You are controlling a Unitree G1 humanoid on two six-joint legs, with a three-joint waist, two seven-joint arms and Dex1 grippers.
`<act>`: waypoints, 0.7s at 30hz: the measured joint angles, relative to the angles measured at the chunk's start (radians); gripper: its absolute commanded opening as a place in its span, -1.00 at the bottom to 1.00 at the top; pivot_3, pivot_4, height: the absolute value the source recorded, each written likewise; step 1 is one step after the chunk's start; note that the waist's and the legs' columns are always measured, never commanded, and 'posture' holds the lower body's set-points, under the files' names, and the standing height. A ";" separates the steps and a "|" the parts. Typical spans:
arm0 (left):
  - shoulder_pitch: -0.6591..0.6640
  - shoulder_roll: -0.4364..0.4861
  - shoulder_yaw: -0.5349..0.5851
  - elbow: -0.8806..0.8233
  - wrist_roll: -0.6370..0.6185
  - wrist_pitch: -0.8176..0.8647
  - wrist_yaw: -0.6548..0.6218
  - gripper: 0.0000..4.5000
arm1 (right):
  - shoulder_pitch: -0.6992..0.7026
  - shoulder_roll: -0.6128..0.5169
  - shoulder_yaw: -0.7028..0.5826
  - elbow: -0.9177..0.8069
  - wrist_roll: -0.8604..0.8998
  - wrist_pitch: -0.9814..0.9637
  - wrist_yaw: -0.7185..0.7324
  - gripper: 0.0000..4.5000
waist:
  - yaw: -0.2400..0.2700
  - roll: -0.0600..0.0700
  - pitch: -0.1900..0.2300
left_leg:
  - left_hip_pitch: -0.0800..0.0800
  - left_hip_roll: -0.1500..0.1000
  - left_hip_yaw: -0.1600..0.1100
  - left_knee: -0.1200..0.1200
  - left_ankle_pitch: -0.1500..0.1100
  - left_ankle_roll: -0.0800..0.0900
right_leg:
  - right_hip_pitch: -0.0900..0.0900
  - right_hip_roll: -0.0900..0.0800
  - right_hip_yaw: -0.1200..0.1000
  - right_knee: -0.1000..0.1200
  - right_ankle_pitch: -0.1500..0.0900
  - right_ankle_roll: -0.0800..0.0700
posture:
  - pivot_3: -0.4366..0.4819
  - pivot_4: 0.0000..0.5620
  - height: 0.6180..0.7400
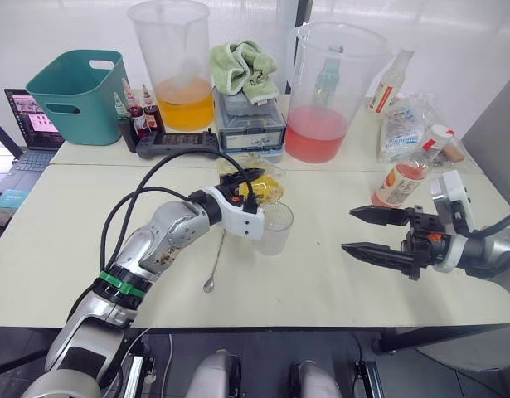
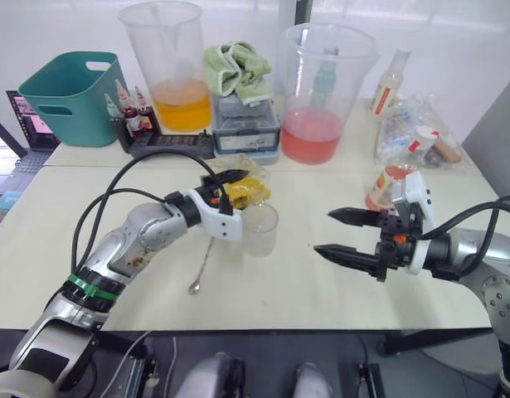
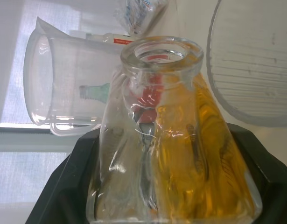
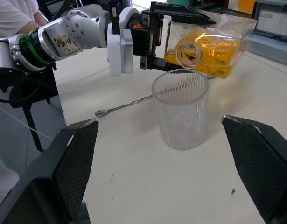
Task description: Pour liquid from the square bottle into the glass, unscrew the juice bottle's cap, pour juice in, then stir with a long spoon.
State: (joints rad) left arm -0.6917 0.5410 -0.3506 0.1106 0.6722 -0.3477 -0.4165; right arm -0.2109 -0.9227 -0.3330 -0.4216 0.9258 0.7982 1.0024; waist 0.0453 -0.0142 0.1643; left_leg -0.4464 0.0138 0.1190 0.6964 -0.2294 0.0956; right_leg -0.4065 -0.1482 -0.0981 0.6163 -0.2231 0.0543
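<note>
My left gripper [image 1: 253, 186] is shut on the square bottle [image 1: 267, 189], which lies tilted on its side. Its open mouth [image 4: 187, 52] points at the rim of the glass [image 1: 275, 228]. Yellow liquid [image 3: 199, 158] sits in the bottle, and I see no stream. The glass stands upright at mid-table and looks empty. Left of it the long spoon [image 1: 215, 264] lies flat on the table. The juice bottle [image 1: 406, 176], with its white cap [image 1: 439, 133] on, stands at the right. Just in front of that bottle my right gripper [image 1: 348, 230] hovers open, holding nothing.
Along the back stand a teal basket [image 1: 76, 95], a jug of orange fluid [image 1: 176, 66], a grey box under a green cloth [image 1: 250, 116] and a jug of pink fluid [image 1: 329, 91]. A laptop [image 1: 31, 120] sits far left. A person in white [image 4: 12, 14] is nearby.
</note>
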 measured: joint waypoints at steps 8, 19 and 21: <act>-0.017 0.000 0.000 0.003 0.053 -0.050 0.058 0.24 | 0.003 0.000 -0.002 0.000 0.000 -0.002 -0.004 0.99 | -0.001 0.000 0.000 | 0.000 0.000 0.000 0.000 0.000 0.000 | 0.000 0.000 0.000 0.001 0.000 0.000 | -0.05 -0.47 0.98; -0.017 0.016 0.000 0.012 0.119 -0.093 0.107 0.24 | 0.015 0.000 -0.006 0.000 0.000 -0.011 -0.013 0.99 | -0.001 0.000 0.000 | 0.000 0.000 0.000 0.000 0.000 0.000 | 0.000 0.000 0.000 0.001 0.000 0.000 | -0.05 -0.47 0.98; -0.017 0.016 0.000 0.012 0.132 -0.095 0.116 0.24 | 0.015 0.000 -0.006 0.000 0.000 -0.012 -0.014 0.99 | -0.001 0.000 0.000 | 0.000 0.000 0.000 0.000 0.000 0.000 | 0.000 0.000 0.000 0.001 0.000 0.000 | -0.05 -0.47 0.98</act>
State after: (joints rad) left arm -0.7090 0.5570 -0.3509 0.1226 0.8040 -0.4425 -0.3001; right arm -0.1959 -0.9225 -0.3394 -0.4217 0.9255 0.7867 0.9888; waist 0.0439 -0.0142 0.1643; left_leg -0.4464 0.0138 0.1190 0.6967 -0.2295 0.0957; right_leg -0.4065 -0.1482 -0.0981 0.6173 -0.2230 0.0544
